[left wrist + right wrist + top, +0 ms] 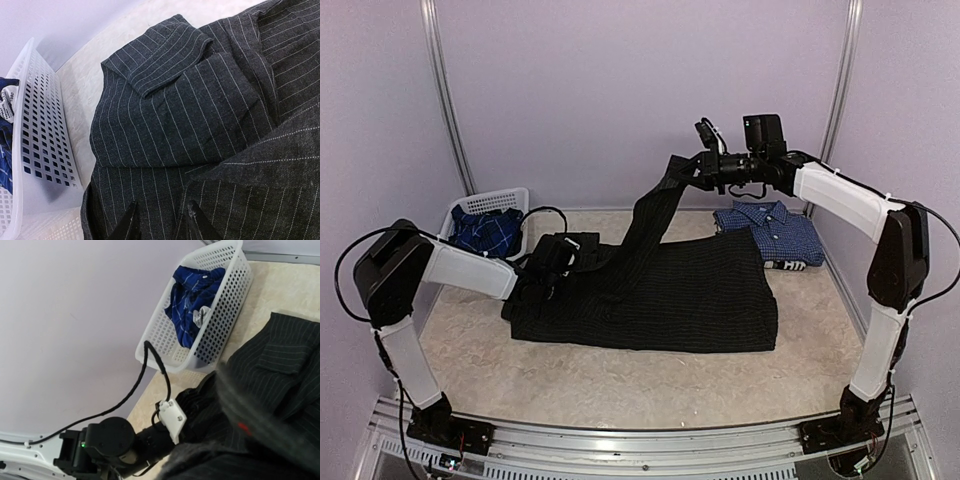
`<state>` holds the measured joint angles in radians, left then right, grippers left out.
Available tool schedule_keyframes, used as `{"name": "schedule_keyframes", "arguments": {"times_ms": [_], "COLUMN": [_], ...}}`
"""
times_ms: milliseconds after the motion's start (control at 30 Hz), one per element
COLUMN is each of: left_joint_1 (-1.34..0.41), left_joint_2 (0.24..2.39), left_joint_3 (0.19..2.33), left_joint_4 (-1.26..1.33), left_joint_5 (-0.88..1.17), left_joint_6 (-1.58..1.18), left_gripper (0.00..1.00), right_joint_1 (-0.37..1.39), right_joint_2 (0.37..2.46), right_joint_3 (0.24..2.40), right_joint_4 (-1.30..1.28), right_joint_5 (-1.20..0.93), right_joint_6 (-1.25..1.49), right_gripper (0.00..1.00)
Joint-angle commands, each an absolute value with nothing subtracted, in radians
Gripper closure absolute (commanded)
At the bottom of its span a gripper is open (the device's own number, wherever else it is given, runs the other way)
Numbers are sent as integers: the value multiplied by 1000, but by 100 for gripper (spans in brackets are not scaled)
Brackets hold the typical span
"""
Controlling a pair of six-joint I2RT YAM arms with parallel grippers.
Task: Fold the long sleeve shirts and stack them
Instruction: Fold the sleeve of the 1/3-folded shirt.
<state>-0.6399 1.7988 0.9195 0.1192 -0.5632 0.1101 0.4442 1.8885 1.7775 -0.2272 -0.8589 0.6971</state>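
**Right arm holds a sleeve aloft as left gripper parts over the black shirt**

The black pinstriped shirt [690, 290] lies spread across the middle of the table [620, 385], its body flat and roughly rectangular. One sleeve [645, 230] rises off it in a taut band toward the back right. There the right gripper [682, 172] is pinched closed on the sleeve's end, well above the tabletop.

The left gripper [165, 224] sits low over the shirt's left edge. In the left wrist view its two fingers [131, 222] stand a little apart, and pinstriped cloth lies flat beneath the gap rather than bunched in it. Just ahead of them a flap of striped cloth is folded back over the shirt's body.

The blue-and-white checked shirt [770, 232] rests folded at the back right of the table, collar up, just beyond the black shirt's far right corner. The darker blue plaid shirt [485, 232] is crumpled inside the white lattice basket [510, 195] at the back left. The basket stands close beside the black shirt's left edge.
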Motion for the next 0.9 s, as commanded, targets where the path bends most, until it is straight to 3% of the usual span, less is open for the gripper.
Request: {"name": "schedule_keyframes", "arguments": {"times_ms": [0,300,667,867], "left_joint_1": [-634,-630,-629,-629], "left_joint_2": [1801,1653,1507,1498], "left_joint_3": [938,866,827,827], "left_joint_4": [85,60,53,42], "left_joint_5": [-597,-615,-507,-504], "left_joint_6": [109,24,-59,-58], "left_gripper": [71,67,51,49], "right_joint_1": [457,459,504,547], "right_joint_2": [1849,1827,1876,1697], "right_joint_3": [1769,1726,1861,1570], "right_joint_4": [-222,-242,-305,-360], "right_joint_5": [-859,-863,-876,-831], "right_joint_6": [672,653,618,556], "right_gripper": [100,100,100,100]}}
